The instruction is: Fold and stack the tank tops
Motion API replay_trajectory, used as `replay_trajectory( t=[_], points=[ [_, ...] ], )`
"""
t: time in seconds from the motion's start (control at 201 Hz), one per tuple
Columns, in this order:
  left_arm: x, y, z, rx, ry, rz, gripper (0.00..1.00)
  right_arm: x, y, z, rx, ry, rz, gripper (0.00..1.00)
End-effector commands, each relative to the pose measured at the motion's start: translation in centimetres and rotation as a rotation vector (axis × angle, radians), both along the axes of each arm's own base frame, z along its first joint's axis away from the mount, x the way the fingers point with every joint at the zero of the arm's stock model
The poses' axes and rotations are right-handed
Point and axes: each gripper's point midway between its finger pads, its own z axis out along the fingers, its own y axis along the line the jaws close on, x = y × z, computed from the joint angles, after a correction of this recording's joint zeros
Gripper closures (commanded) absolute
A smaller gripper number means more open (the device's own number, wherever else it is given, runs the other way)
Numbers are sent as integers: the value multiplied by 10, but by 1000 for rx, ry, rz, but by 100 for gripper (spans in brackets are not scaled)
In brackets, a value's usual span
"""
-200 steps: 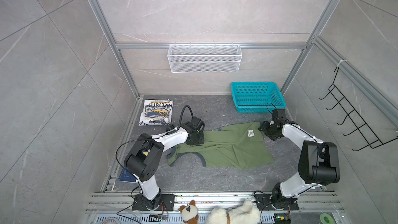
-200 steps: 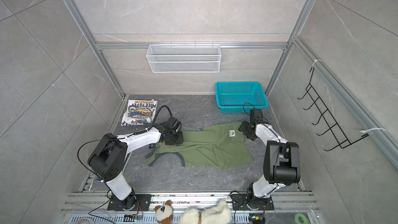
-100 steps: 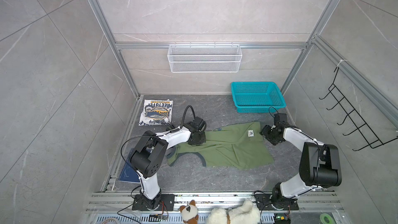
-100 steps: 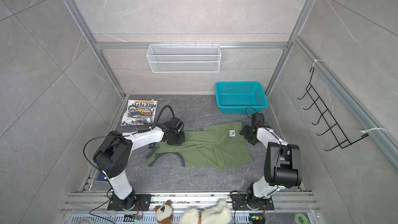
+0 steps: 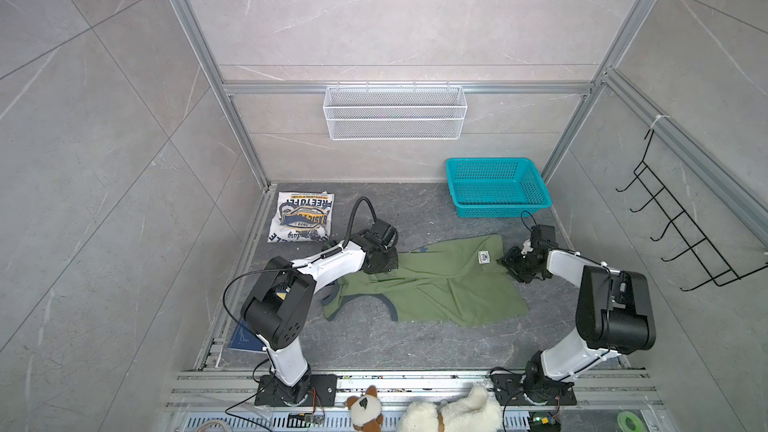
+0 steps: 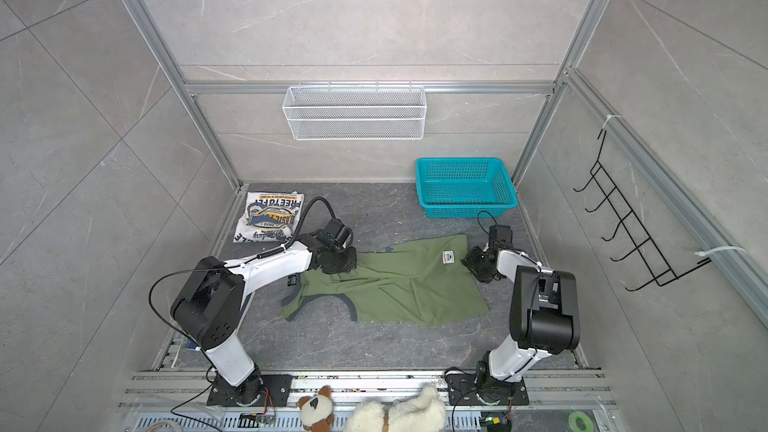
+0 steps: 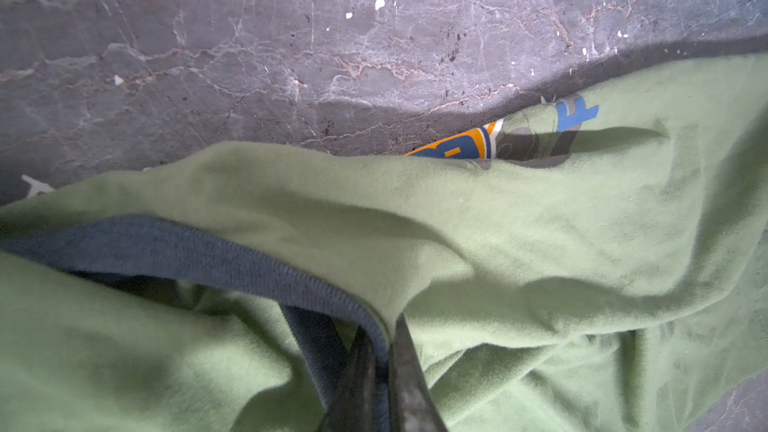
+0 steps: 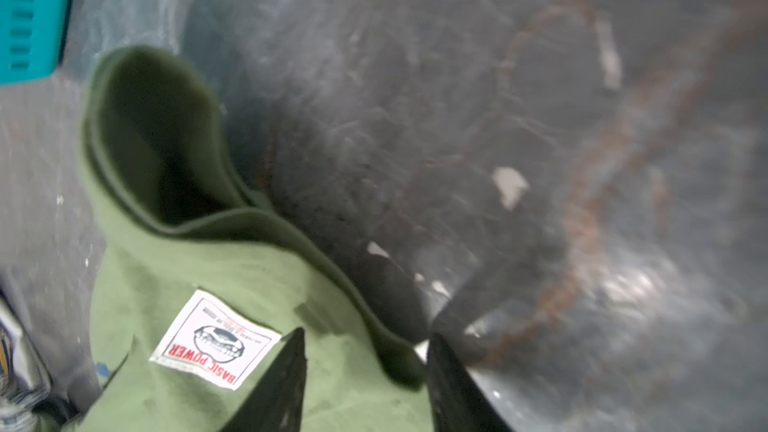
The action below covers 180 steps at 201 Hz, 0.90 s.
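Pinching olive tank top (image 5: 432, 284) navy trim (image 7: 208, 255), your left gripper (image 7: 382, 326) clamps tight; right gripper (image 8: 366, 333) straddles hem (image 8: 386, 351), jaws apart.

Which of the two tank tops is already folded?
The white tank top near the back left corner: it lies as a compact folded rectangle, while the olive green tank top lies spread out and wrinkled.

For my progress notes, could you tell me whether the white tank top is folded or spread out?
Folded: the white tank top lies as a compact, neat rectangle.
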Motion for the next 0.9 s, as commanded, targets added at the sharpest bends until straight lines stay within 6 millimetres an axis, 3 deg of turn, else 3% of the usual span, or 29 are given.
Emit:
replay_trajectory(
  t=[0.0, 0.075, 0.204, 0.453, 0.572, 0.702, 0.891],
  points=[
    [8, -2, 36, -17, -71, -5, 98, -10, 4, -9, 5, 36, 11, 70],
    [8, 1, 48, -11, -91, -7, 100, -11, 0, 11, -38, 0, 9, 81],
    [7, 12, 81, -10, -166, 4, 100, -13, -1, 66, -145, -92, 33, 92],
    [-11, 50, 190, -53, -422, 51, 100, -39, 2, 196, -220, -367, 44, 100],
    [-37, 72, 249, -113, -560, 44, 100, -61, 12, 268, -215, -535, 68, 100],
    [-79, 92, 314, -235, -711, -6, 100, -92, 27, 341, -202, -724, 103, 100],
    [-143, 115, 378, -396, -847, -103, 100, -162, 38, 432, -254, -980, 111, 100]
  ],
)
